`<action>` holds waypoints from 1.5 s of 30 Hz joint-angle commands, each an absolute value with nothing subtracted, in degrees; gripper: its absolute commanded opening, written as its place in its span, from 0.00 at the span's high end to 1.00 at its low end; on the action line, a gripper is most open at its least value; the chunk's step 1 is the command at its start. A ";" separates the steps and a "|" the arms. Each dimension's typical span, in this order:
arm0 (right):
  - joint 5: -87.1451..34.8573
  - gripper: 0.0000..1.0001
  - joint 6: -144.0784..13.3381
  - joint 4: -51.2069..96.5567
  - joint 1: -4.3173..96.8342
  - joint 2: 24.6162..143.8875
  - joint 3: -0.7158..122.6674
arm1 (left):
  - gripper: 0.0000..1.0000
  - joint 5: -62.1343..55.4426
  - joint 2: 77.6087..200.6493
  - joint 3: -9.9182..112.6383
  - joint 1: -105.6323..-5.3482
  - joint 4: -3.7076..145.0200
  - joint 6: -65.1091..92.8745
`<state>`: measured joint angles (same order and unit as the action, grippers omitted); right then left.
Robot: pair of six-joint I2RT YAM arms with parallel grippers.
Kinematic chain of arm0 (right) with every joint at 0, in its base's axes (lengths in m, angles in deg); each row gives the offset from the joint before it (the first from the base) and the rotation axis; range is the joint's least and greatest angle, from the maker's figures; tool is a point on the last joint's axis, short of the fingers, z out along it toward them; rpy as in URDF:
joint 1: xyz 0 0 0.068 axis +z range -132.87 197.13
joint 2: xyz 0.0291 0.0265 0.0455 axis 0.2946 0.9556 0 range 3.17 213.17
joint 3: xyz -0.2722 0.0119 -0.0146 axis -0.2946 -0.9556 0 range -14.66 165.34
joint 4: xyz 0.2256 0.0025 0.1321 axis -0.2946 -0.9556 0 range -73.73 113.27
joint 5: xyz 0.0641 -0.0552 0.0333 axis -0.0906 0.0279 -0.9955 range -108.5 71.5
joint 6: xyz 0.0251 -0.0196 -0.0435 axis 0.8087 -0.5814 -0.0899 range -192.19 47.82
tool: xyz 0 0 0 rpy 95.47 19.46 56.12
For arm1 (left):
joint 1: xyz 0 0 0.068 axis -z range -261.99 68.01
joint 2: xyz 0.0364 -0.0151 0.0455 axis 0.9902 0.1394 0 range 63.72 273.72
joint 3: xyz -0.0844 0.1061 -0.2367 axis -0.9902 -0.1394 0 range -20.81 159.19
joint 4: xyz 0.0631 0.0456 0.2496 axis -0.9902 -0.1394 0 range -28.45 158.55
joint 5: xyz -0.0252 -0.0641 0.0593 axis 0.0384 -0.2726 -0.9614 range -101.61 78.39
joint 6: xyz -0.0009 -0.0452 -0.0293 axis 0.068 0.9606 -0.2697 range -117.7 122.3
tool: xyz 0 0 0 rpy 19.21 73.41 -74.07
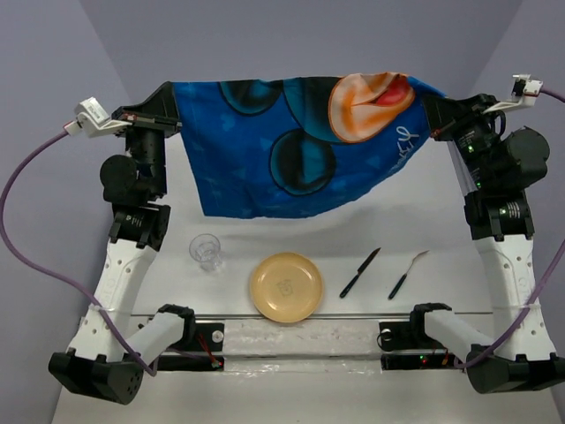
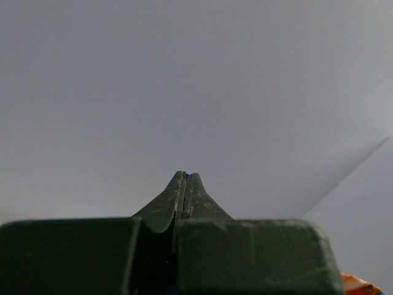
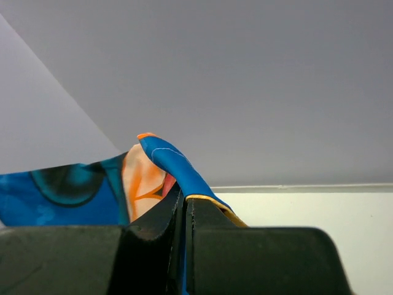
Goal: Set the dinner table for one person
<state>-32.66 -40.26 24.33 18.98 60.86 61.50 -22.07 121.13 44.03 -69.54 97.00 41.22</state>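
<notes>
Both grippers hold the blue cartoon-mouse placemat (image 1: 291, 146) stretched in the air above the far half of the white dinner table (image 1: 477, 256). My left gripper (image 1: 174, 115) is shut on its left top corner; in the left wrist view (image 2: 186, 176) only a sliver of blue shows between the jaws. My right gripper (image 1: 431, 113) is shut on the right top corner, and the blue and orange cloth (image 3: 166, 161) folds over the jaws. On the table sit a clear glass (image 1: 206, 251), a tan plate (image 1: 285, 286), a black-handled knife (image 1: 359, 272) and a fork (image 1: 406, 274).
A metal strip (image 1: 353, 315) runs across the near edge in front of the arm bases. Grey walls stand behind and at both sides. The hanging cloth hides the far middle of the table.
</notes>
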 commanded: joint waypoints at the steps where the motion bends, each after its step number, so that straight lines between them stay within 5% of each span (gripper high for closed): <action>1: -30.90 1.00 -43.62 18.87 18.63 61.35 63.66 | 1.00 -25.84 119.00 45.73 -71.09 96.33 36.32; 9: -36.77 1.00 -43.45 20.19 16.87 72.60 65.05 | 1.00 -17.68 128.04 40.80 -80.49 97.64 42.20; 16: -47.06 1.00 -37.12 24.31 14.06 91.55 79.63 | 1.00 -9.78 143.24 52.02 -83.22 98.61 45.01; 24: -51.46 1.00 -33.95 24.24 12.30 96.69 94.51 | 1.00 -7.39 145.82 62.43 -83.40 97.20 45.28; 28: -51.20 1.00 -35.01 26.34 12.30 92.30 84.16 | 1.00 -6.86 143.62 57.61 -84.27 97.82 45.46; 38: -50.15 1.00 -35.97 41.81 12.30 84.99 37.77 | 1.00 -10.81 132.54 14.81 -85.68 110.73 51.17; 45: -49.18 1.00 -36.41 46.39 11.78 91.49 28.15 | 0.92 -11.96 137.02 5.56 -85.94 115.05 52.58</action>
<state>-49.77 -35.02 37.09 12.57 90.52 29.13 -10.53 136.28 6.54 -85.41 105.17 51.54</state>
